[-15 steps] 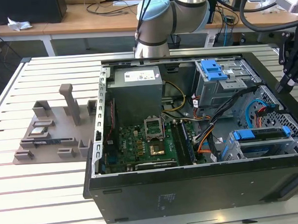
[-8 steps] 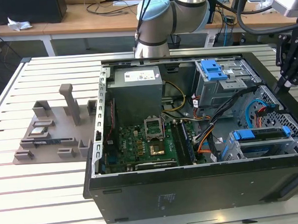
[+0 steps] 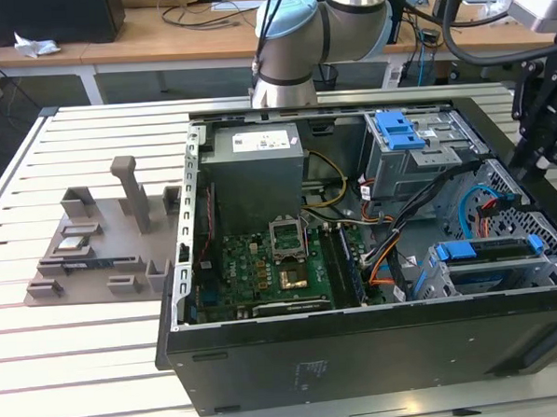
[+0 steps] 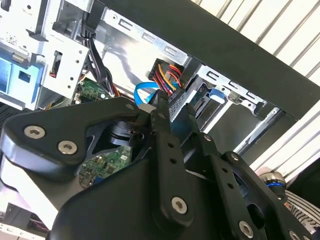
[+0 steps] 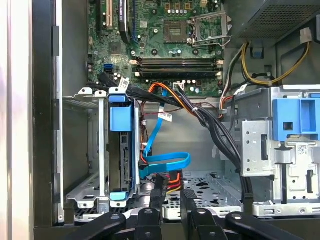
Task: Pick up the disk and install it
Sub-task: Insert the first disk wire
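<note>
The disk (image 5: 121,162) stands on edge inside the silver drive cage (image 5: 85,150) at the case's front corner, its blue side rail (image 5: 120,118) facing up. In the exterior view the disk (image 3: 491,251) lies in that cage at the lower right of the open case. My gripper (image 5: 171,186) hovers just off the cage's end, apart from the disk. A narrow gap shows between its black fingers (image 5: 158,192), with nothing in it. In the exterior view the gripper (image 3: 530,163) hangs over the case's right edge. In the second wrist view the gripper (image 4: 172,112) points at coloured power wires.
A blue data cable (image 5: 167,162) and orange and black wire bundles (image 5: 200,112) run beside the cage. The grey power supply box (image 3: 256,168), the motherboard (image 3: 273,274) and a blue latch on a metal cage (image 3: 398,132) fill the case. A grey fixture (image 3: 103,241) sits on the table.
</note>
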`<action>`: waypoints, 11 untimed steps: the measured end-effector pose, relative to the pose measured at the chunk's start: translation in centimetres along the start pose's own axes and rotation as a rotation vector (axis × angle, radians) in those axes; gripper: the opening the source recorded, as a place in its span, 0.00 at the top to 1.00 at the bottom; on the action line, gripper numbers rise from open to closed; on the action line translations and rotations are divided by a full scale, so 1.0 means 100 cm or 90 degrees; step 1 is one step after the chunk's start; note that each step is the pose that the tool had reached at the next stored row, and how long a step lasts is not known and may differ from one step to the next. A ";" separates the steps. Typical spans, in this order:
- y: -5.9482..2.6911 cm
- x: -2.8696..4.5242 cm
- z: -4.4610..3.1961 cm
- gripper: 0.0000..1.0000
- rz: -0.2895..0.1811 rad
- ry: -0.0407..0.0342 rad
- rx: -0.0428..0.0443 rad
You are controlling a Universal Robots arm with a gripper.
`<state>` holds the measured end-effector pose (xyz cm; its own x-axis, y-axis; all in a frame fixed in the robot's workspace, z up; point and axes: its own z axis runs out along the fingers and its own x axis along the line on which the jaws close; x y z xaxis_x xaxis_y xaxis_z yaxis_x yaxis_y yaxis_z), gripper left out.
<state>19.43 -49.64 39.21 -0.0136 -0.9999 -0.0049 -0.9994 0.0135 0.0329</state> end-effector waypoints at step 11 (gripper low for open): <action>-0.0008 0.0033 0.0208 0.70 0.000 0.0100 0.0001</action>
<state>19.43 -49.96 37.13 -0.0136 -0.9998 0.0109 -0.9994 0.0140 0.0327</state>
